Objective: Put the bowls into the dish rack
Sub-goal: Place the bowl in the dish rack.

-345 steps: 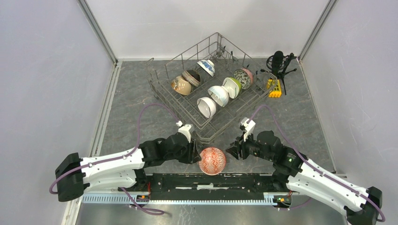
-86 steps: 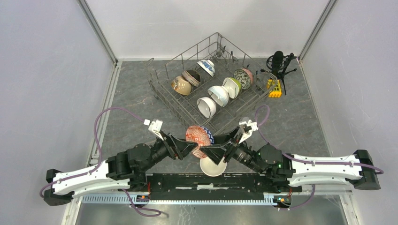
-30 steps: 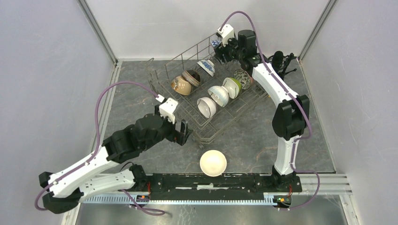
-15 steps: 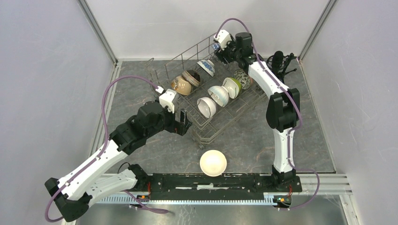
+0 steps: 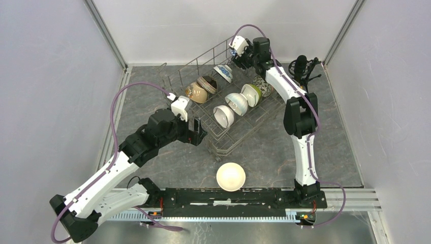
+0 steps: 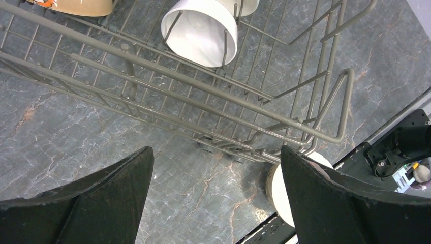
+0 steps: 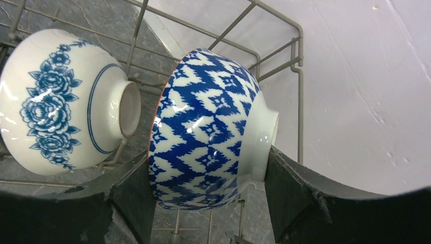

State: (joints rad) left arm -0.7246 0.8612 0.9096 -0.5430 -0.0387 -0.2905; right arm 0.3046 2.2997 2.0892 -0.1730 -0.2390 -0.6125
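While the blue zigzag bowl (image 7: pixel 208 132) is clasped on edge by the right pincer (image 7: pixel 207 170) at the far corner of the dish rack (image 5: pixel 228 134), beside a floral bowl (image 7: pixel 56 101), placement is judged in hand; lowering and release are called for next. The left pincer (image 6: pixel 216 152) is held spread and empty above the rack's near corner. A white bowl (image 5: pixel 231 176) lies on the counter (image 5: pixel 264 152) just outside that corner. No writing is legible.

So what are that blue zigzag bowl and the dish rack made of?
The blue zigzag bowl looks like glazed ceramic: glossy, with sharp light reflections and a plain white foot ring. The dish rack seems to be metal wire with a dull grey coating, judging by its thin rods joined at the crossings.
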